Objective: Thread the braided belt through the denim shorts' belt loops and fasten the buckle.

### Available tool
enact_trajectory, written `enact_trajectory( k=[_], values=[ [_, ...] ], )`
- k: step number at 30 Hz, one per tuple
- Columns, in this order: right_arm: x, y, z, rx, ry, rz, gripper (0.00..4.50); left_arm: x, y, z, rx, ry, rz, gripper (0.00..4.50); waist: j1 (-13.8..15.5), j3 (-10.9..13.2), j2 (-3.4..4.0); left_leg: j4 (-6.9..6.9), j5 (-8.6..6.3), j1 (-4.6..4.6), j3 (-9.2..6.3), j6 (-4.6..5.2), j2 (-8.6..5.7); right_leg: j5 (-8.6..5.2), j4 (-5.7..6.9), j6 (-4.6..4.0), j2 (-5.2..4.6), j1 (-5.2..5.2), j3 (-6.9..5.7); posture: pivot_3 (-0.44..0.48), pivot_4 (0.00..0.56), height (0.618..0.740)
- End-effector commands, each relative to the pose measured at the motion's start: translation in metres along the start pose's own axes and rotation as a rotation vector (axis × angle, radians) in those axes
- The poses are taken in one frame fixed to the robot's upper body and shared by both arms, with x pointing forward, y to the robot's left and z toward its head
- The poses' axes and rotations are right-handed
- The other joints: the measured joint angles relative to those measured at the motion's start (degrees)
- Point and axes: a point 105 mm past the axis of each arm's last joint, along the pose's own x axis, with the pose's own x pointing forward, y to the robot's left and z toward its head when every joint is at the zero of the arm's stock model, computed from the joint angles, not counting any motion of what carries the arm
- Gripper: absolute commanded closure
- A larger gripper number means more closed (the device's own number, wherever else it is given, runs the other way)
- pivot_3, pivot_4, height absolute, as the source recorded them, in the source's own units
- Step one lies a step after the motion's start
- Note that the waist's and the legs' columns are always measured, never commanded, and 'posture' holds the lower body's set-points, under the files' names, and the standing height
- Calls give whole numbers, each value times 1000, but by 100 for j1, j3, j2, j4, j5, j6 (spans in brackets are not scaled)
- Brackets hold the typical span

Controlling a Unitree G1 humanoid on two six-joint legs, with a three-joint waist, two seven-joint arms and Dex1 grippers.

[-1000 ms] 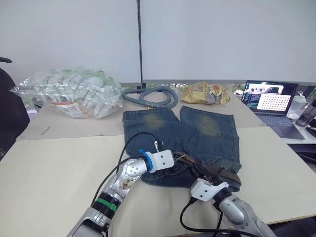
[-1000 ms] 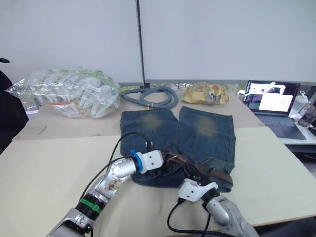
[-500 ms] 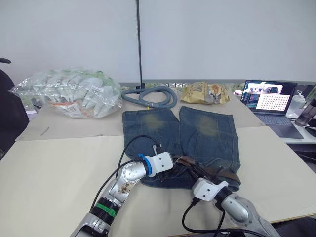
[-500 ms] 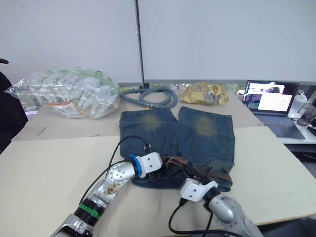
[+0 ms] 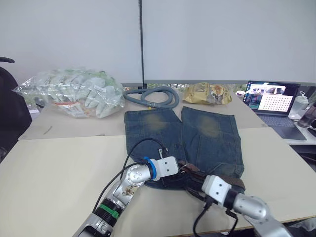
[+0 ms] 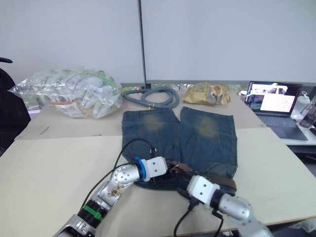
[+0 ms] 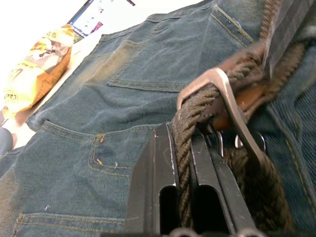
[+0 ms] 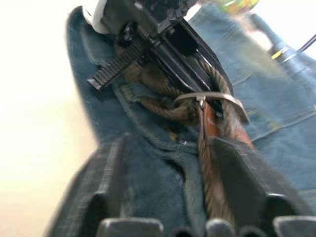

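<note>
one braided belt (image 7: 190, 123) lying along the waistband at the near edge of one pair of denim shorts (image 5: 207, 136), flat on the table (image 5: 59, 163) with legs pointing away. one silvery buckle (image 7: 224, 101) sitting on the waistband near the middle, with braided strap already passing through its frame. seemingly the fastening step, though hard to tell how many belt loops are threaded, since none can be counted with confidence here. left gripper (image 7: 181, 148) clamped on the braided belt just beside the buckle, strap running between its two black fingers. right gripper (image 8: 170, 173) hovering close over the waistband on the far side of the buckle, jaws apart and holding nothing, prong (image 8: 201, 111) in front of it. probably next: steadying the buckle with the free gripper, drawing the strap snug, and seating the prong in the weave without dragging the denim. farther out: one grey corrugated hose (image 5: 150, 96) coiled beyond the legs, one yellow snack bag (image 5: 206, 93) beside it, one clear bag of packets (image 5: 74, 93) to the left, one open laptop (image 5: 270, 101) to the right.
</note>
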Motion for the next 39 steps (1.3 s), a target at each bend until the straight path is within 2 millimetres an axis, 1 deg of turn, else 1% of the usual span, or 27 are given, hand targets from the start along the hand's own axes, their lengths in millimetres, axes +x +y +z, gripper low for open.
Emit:
enact_trajectory(
  k=[1, 2, 4, 5, 7, 11, 13, 17, 19, 20, 21, 22, 23, 24, 27, 30, 32, 33, 35, 37, 39],
  values=[
    [-15, -18, 23, 33, -47, -15, 550, 4, -1, 9, 9, -40, -6, 4500, 18, 0, 0, 0, -1, 0, 1, 1, -1, 1, -1, 2, -4, 0, 0, 0, 150, 740],
    [-17, -20, 25, 35, -50, -19, 550, 4, -1, 9, 9, -39, -6, 4500, 37, 0, 0, 0, -1, 0, 2, 0, 0, 2, -3, 2, -5, 1, 0, 0, 150, 740],
    [-19, -34, 27, 18, -55, -77, 550, 4, -1, 9, 7, -39, -6, 4500, 52, 0, 0, 0, -3, 1, 2, -3, 1, 2, -2, 2, -4, 0, -1, 0, 150, 740],
    [-19, -41, 26, -9, -45, -109, 550, 5, -1, 9, 6, -38, -6, 4500, 55, 0, 0, 0, -3, 0, 2, -4, 0, 2, -1, 2, -4, 0, -1, 0, 150, 740],
    [-18, -49, 21, -65, -11, -139, 550, 5, -1, 9, 4, -38, -6, 4500, 56, 0, 0, 0, -3, 0, 3, -3, -1, 2, -1, 2, -4, -1, -1, 0, 150, 740],
    [-9, -46, 7, -167, 52, -108, 550, 5, -1, 8, 4, -37, -5, 4500, 79, 0, -1, 2, -2, -1, 3, -1, -5, 1, -2, 3, -5, -3, -5, 0, 150, 740],
    [-7, -49, 2, -214, 73, -120, 550, 5, 0, 8, 4, -36, -3, 4500, 74, 0, -1, 2, -1, -3, 5, 0, -8, 1, -1, 4, -5, -1, -3, 0, 150, 740],
    [-1, -55, 1, -247, 56, -163, 550, 5, 1, 8, 6, -35, 2, 4500, 67, 0, -1, 3, 0, -3, 5, 0, -7, 1, 2, 4, -3, -1, -2, 0, 150, 740],
    [2, -53, 1, -248, 42, -160, 550, 5, 1, 8, 7, -35, 2, 4500, 68, 0, -1, 3, 0, -3, 5, -1, -7, 1, 1, 4, -2, -2, -2, 0, 150, 740],
    [3, -52, 1, -252, 34, -160, 1053, 5, 1, 8, 7, -35, 2, 4500, 71, 0, -1, 3, 0, -3, 4, -1, -6, 1, 1, 4, -2, 0, -2, 0, 150, 740],
    [5, -52, 2, -256, 28, -161, 1235, 5, 1, 7, 8, -35, 2, 4500, 70, 0, -1, 2, 0, -3, 4, 0, -7, 1, 0, 4, -2, -1, -3, 0, 150, 740],
    [6, -50, 2, -260, 24, -154, 1581, 5, 1, 7, 9, -35, 0, 4500, 68, 0, -1, 2, 0, -3, 4, 0, -7, 1, 0, 4, -3, -1, -3, 0, 150, 740],
    [8, -49, 1, -263, 22, -149, 2017, 5, 1, 7, 9, -36, -1, 4500, 66, 0, -1, 2, 0, -3, 4, 0, -7, 1, 0, 4, -2, 0, -3, 0, 150, 740],
    [9, -47, 1, -269, 22, -137, 2248, 5, 0, 7, 10, -36, -2, 4500, 66, 0, -1, 2, 0, -3, 4, 0, -8, 2, 1, 4, -3, 0, -2, 0, 150, 740],
    [10, -44, 1, -280, 16, -119, 3432, 5, -1, 7, -4, -38, -10, 4500, 65, 0, -1, 2, 0, -3, 4, 0, -7, 2, 1, 4, -3, -1, -3, 0, 150, 740],
    [9, -42, 0, -286, 16, -111, 4472, 4, 1, 7, 4, -36, -3, 4500, 65, 0, 0, 3, 0, -3, 4, 0, -7, 2, 1, 4, -3, -1, -2, 0, 150, 740],
    [9, -42, -1, -287, 16, -110, 4472, 3, 1, 6, 6, -35, -5, 4500, 65, 0, 0, 2, 0, -3, 4, 0, -7, 2, 1, 4, -3, -1, -3, 0, 150, 740],
    [9, -42, -2, -289, 21, -109, 4499, 3, 1, 6, -15, -37, -2, 4131, 65, 0, -1, 2, 0, -3, 4, 0, -7, 2, 1, 4, -4, -1, -2, 0, 150, 740],
    [7, -42, -4, -289, 29, -107, 4500, 2, 2, 7, -46, -44, 2, 3609, 65, 0, -1, 2, 0, -3, 4, 0, -7, 2, 1, 4, -4, -1, -3, 0, 150, 740],
    [4, -44, -5, -297, 38, -108, 4500, -5, 16, 10, -166, -83, 90, 2962, 62, 0, 0, 2, 0, -3, 3, -1, -7, 2, 0, 4, -5, -2, -2, 0, 150, 740],
    [0, -48, -5, -312, 46, -114, 4500, -18, 26, 12, -278, -138, 129, 2253, 48, 0, 0, 2, -1, -4, 4, 0, -6, 2, 0, 4, -8, -3, -1, 0, 150, 740]
  ],
)
